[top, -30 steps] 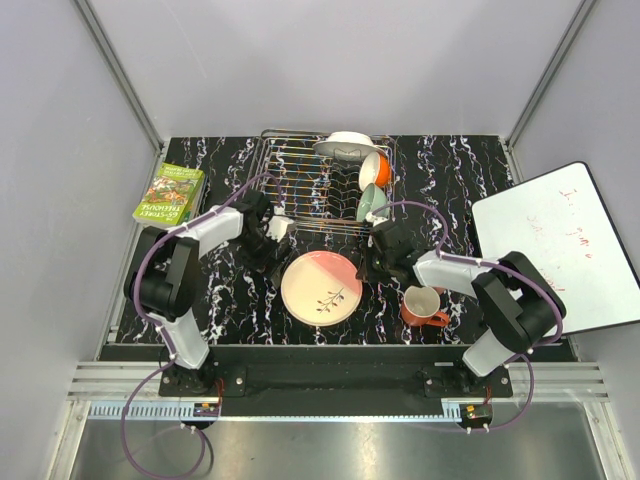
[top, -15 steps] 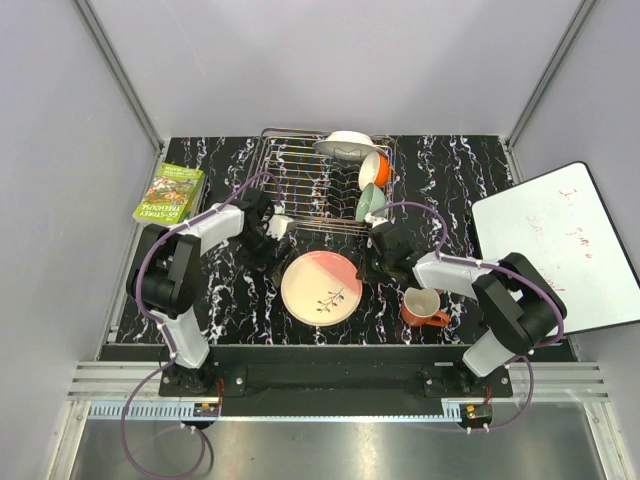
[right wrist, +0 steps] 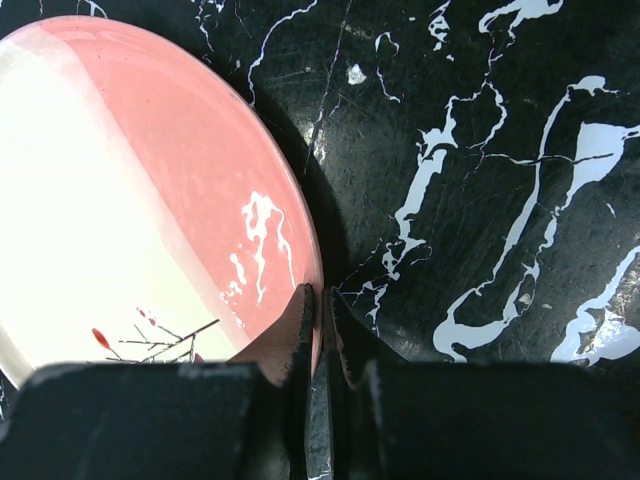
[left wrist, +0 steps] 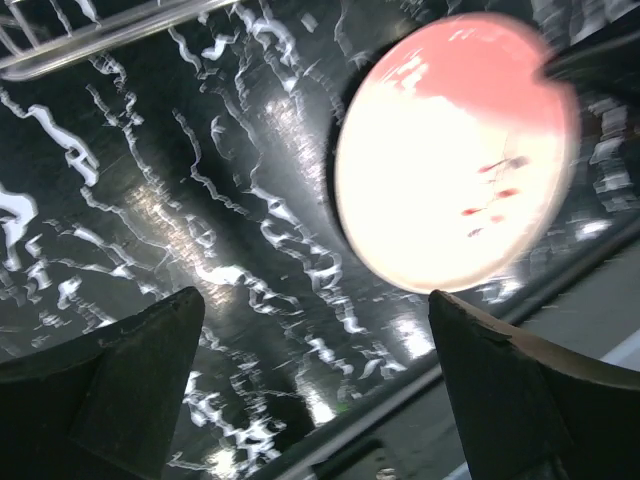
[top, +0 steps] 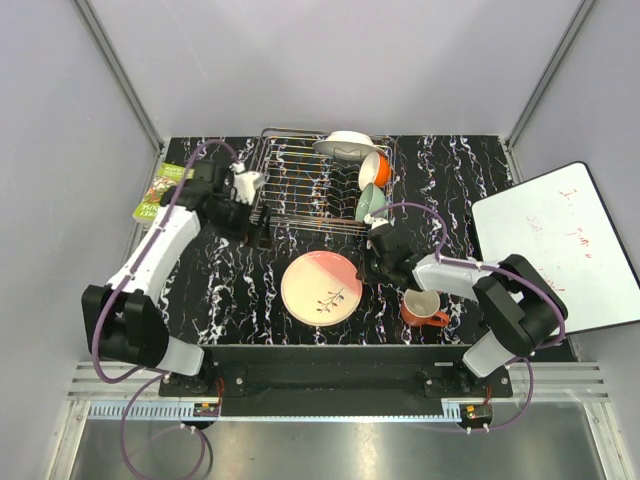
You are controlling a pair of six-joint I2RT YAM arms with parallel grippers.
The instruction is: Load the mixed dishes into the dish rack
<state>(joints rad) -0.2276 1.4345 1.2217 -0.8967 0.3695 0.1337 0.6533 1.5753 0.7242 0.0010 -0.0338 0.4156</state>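
one dish rack (top: 300,190) in top view, back centre, long axis left-right. 3 dishes stand in its right end: 1 white plate (top: 348,146), 1 orange bowl (top: 376,168), 1 pale green bowl (top: 371,203). 1 peach-pink plate (top: 322,286) lies on table (top: 230,290) in front of rack, twig end near-right. 1 orange mug (top: 424,306) upright just right of it. left wrist: left gripper (left wrist: 312,300) wide apart, holding nothing, plate blurred beyond. right wrist: right gripper (right wrist: 318,300) pinched narrow on plate rim.

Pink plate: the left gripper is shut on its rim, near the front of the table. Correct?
No. It is the right gripper that is shut on the rim of the pink plate, as the right wrist view shows; the left gripper is open, up by the dish rack.
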